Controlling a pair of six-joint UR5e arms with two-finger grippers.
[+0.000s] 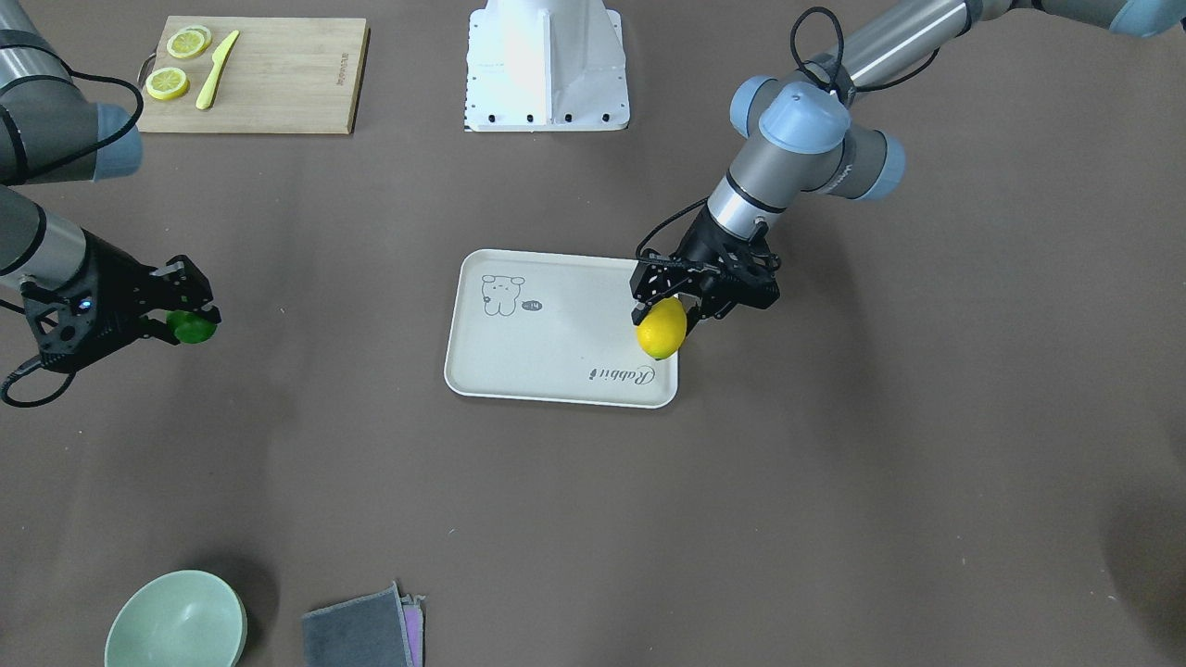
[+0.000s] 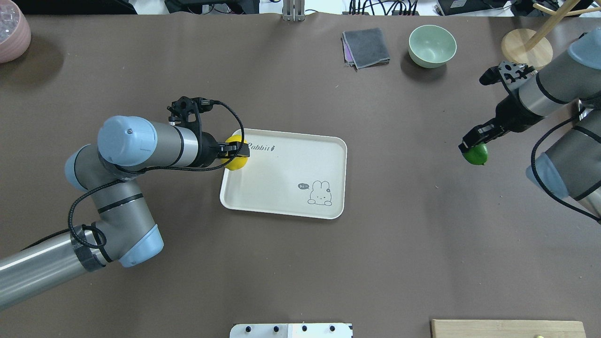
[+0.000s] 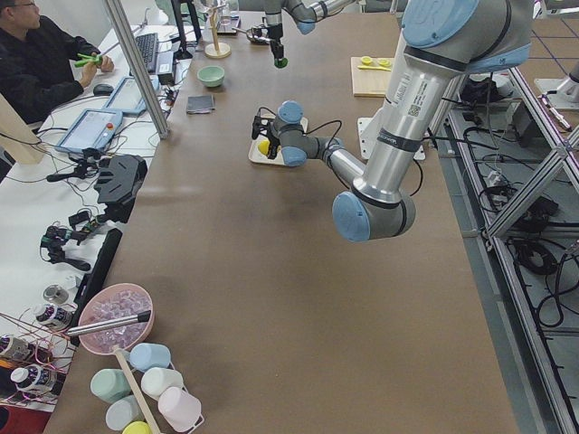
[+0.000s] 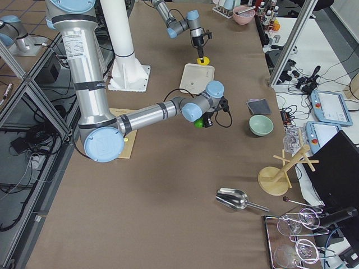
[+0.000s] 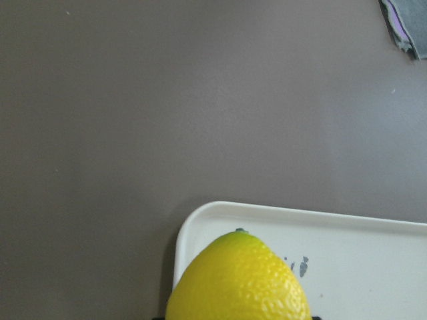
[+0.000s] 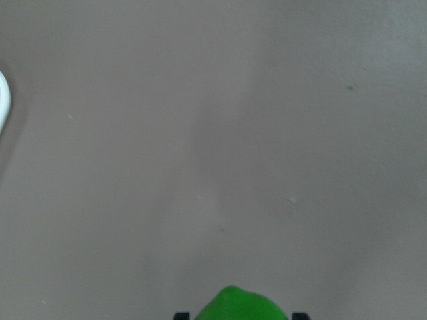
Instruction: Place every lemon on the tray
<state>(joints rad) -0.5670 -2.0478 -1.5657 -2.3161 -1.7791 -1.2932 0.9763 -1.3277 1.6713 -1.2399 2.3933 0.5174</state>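
Observation:
The cream-white tray [image 1: 556, 347] [image 2: 286, 164] with a rabbit drawing lies mid-table. My left gripper [image 1: 669, 310] [image 2: 238, 151] is shut on the yellow lemon [image 1: 662, 328] [image 2: 235, 159] [image 5: 239, 280] and holds it over the tray's corner by the "Rabbit" script. My right gripper [image 1: 190, 320] [image 2: 472, 146] is shut on the green lemon [image 1: 192, 327] [image 2: 476, 154] [image 6: 242, 305] above bare table, well away from the tray. The tray's edge [image 6: 3, 100] shows at the left of the right wrist view.
A wooden cutting board [image 1: 278, 79] with lemon slices [image 1: 167, 83] and a yellow knife [image 1: 216, 69] lies by the robot's base. A green bowl [image 2: 432, 45] and a grey cloth [image 2: 366, 47] sit at the far edge. A wooden stand [image 2: 526, 47] is at the far right.

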